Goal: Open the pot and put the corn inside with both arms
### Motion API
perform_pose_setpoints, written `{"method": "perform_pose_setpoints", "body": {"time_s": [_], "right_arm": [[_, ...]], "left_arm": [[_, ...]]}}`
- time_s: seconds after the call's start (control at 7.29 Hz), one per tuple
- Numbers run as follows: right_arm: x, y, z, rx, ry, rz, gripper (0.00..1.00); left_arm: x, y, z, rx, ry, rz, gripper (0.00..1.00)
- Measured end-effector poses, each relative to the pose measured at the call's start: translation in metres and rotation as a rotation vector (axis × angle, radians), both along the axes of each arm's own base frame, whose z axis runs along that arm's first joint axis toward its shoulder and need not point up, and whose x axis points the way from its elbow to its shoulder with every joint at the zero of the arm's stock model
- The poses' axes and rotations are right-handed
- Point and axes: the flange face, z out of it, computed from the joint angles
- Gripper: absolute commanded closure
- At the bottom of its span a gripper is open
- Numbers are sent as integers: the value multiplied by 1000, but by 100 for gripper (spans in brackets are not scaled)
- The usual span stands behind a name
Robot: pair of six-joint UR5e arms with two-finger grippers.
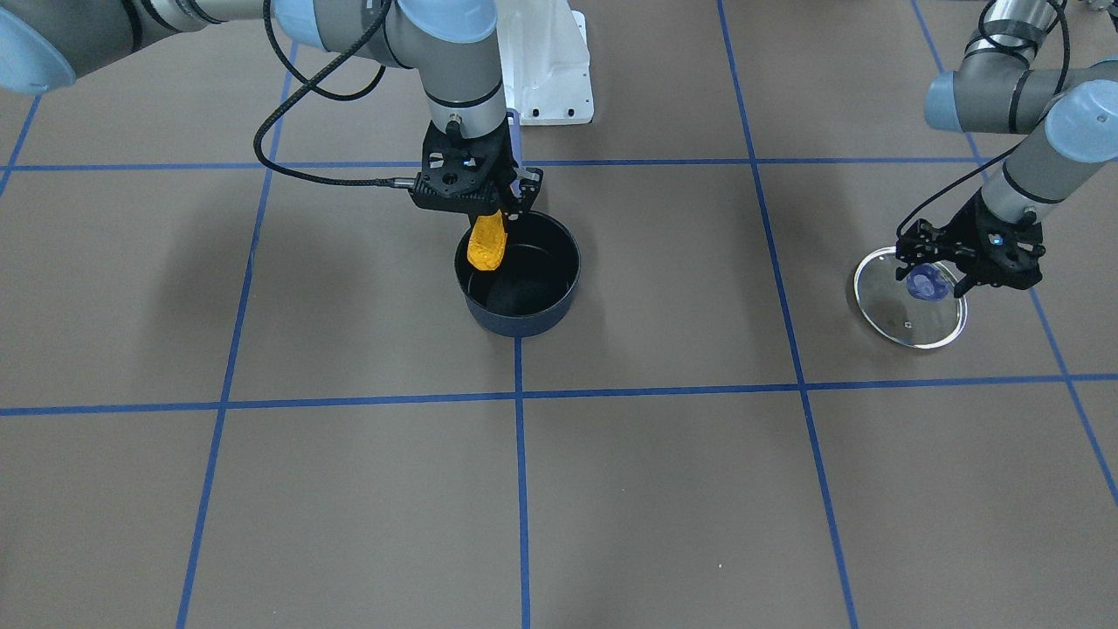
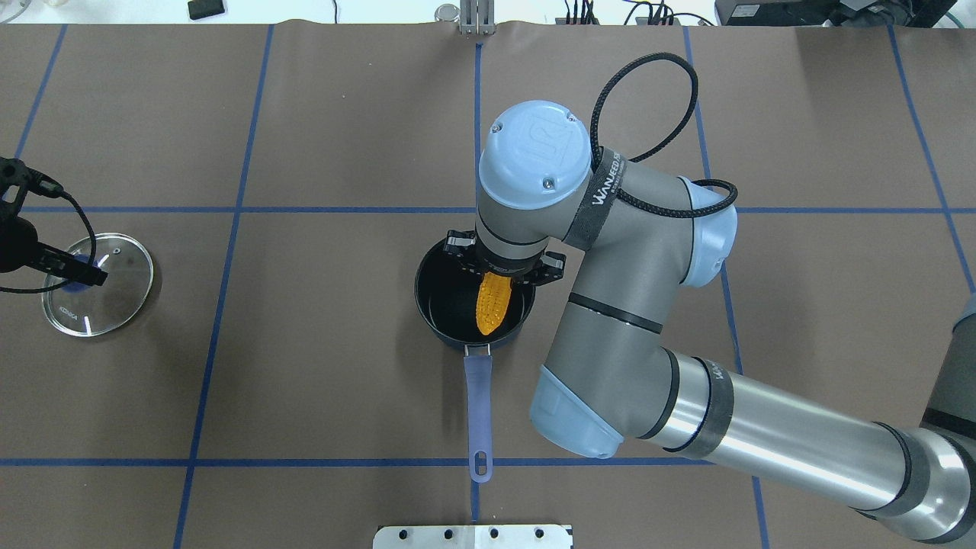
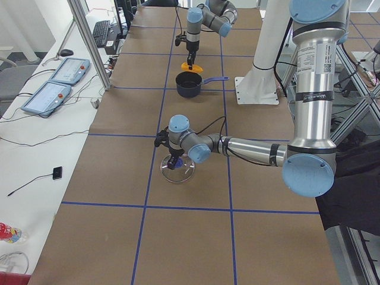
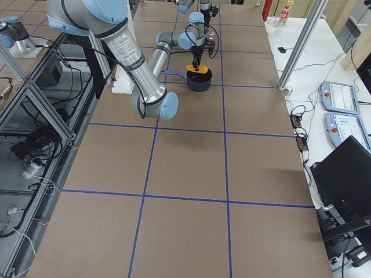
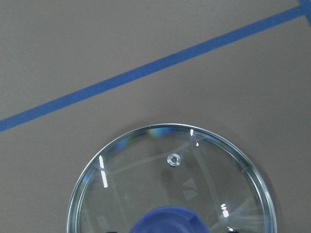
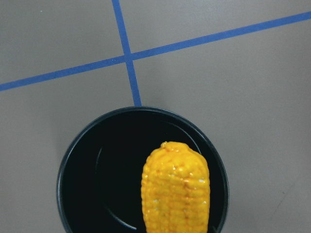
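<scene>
The dark navy pot (image 1: 524,316) stands open at the table's middle, its periwinkle handle (image 2: 478,396) pointing toward the robot. My right gripper (image 1: 494,217) is shut on the top of the yellow corn (image 1: 486,245), which hangs tip-down over the pot's opening, its lower end at about rim height. In the right wrist view the corn (image 6: 176,189) sits over the black interior (image 6: 107,184). The glass lid (image 1: 908,321) lies far off on my left side. My left gripper (image 1: 931,279) is open over its blue knob (image 5: 167,222).
Blue tape lines (image 1: 519,489) divide the brown table into squares. The white base mount (image 1: 550,61) stands behind the pot. A metal plate (image 2: 473,537) lies at the table's near edge. Control pendants (image 3: 56,80) lie on a side bench.
</scene>
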Motion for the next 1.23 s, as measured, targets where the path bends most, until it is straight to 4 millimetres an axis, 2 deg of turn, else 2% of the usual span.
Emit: {"method": "perform_pose_setpoints", "body": {"time_s": [0.41, 0.55, 0.69, 0.82, 1.23], "right_arm": [[-18, -10, 14, 1, 3, 9, 59], [-22, -11, 17, 3, 9, 11, 47], [-26, -10, 19, 10, 12, 13, 16], [-30, -7, 19, 24, 13, 18, 1], [-38, 3, 17, 66, 18, 36, 0]], "left_arm": [[-5, 6, -9, 12, 34, 10, 3], [-7, 9, -13, 10, 47, 15, 3], [-9, 10, -17, 12, 55, 17, 3], [-10, 11, -19, 12, 59, 18, 3], [-13, 10, -20, 12, 64, 15, 3]]}}
